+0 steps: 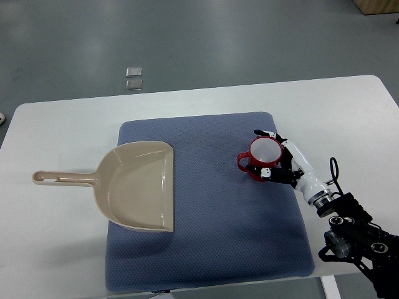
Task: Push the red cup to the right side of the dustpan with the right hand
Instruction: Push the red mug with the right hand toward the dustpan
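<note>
My right hand point(276, 157) sits right of centre, fingers spread and cupped around the right side of the red cup point(262, 157), touching it without clamping. The cup stands upright on the blue mat point(212, 249), well apart from the dustpan point(140, 185) at centre left. I should push low and steadily so the cup slides rather than tips, stopping just beside the dustpan's open edge.

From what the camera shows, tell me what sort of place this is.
Probably a robot lab or test room: a white table on plain grey flooring, with a blue mat laid out for a dustpan and red cup.
</note>
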`<state>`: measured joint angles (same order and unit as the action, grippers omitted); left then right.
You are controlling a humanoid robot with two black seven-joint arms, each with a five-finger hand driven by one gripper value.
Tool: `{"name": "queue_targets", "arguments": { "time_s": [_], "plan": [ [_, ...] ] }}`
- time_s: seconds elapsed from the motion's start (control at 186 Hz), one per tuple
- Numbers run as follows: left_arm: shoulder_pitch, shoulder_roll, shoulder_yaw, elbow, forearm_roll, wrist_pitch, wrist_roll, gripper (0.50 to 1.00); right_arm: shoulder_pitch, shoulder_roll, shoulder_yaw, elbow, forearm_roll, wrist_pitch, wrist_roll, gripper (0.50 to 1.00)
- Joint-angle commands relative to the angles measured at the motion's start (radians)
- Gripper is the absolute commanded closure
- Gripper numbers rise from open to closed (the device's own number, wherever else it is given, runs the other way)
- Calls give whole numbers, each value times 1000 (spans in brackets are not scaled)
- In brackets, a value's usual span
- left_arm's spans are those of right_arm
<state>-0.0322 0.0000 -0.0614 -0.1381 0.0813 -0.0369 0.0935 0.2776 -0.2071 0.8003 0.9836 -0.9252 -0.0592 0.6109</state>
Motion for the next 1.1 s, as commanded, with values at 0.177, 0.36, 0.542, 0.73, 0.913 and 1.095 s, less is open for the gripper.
{"name": "queue_targets", "arguments": {
  "time_s": [0.177, 0.36, 0.542, 0.73, 0.913, 1.095],
  "plan": [
    [0, 0, 0, 0, 0, 0, 0, 500, 0, 6, -1, 0, 9, 6, 0, 572],
    [0, 0, 0, 0, 0, 0, 0, 500, -1, 38, -1, 0, 19, 6, 0, 572],
    [0, 0, 0, 0, 0, 0, 0, 500, -3, 55, -1, 0, 20, 7, 0, 572],
    [0, 0, 0, 0, 0, 0, 0, 500, -17, 77, -3, 0, 20, 10, 0, 572],
    [0, 0, 0, 0, 0, 0, 0, 500, -26, 100, -10, 0, 20, 10, 0, 572],
    [0, 0, 0, 0, 0, 0, 0, 500, -32, 114, -12, 0, 20, 9, 0, 572]
  ]
}}
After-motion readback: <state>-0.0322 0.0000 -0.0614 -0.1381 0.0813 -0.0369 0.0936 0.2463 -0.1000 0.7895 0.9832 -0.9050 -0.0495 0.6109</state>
